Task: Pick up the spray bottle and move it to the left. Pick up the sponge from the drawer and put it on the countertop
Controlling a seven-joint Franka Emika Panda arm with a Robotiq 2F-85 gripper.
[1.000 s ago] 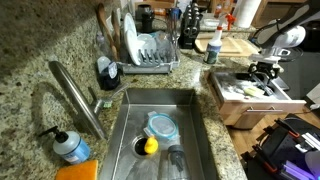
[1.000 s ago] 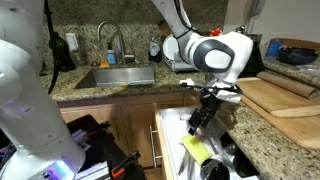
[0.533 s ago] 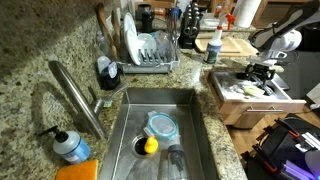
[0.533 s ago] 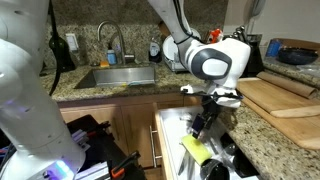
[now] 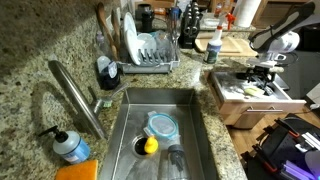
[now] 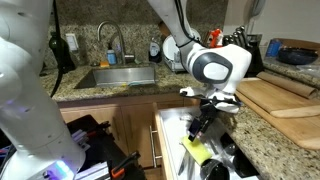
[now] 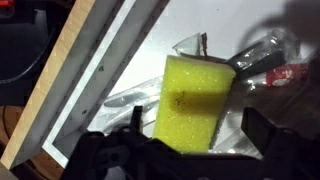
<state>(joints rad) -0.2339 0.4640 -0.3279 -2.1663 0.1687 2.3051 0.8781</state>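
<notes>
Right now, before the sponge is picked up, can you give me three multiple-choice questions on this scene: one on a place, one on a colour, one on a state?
1. Where does the gripper hang?
A. over the sink
B. over the open drawer
C. over the dish rack

2. What colour is the sponge in the drawer?
A. yellow
B. pink
C. dark green

3. How do the gripper's jaws stand?
A. shut on the sponge
B. shut on a bottle
C. open

Answers:
1 B: an exterior view shows the gripper above the pulled-out drawer.
2 A: the wrist view shows a bright yellow block.
3 C: the wrist view shows the jaws spread wide, with the sponge between them.
</notes>
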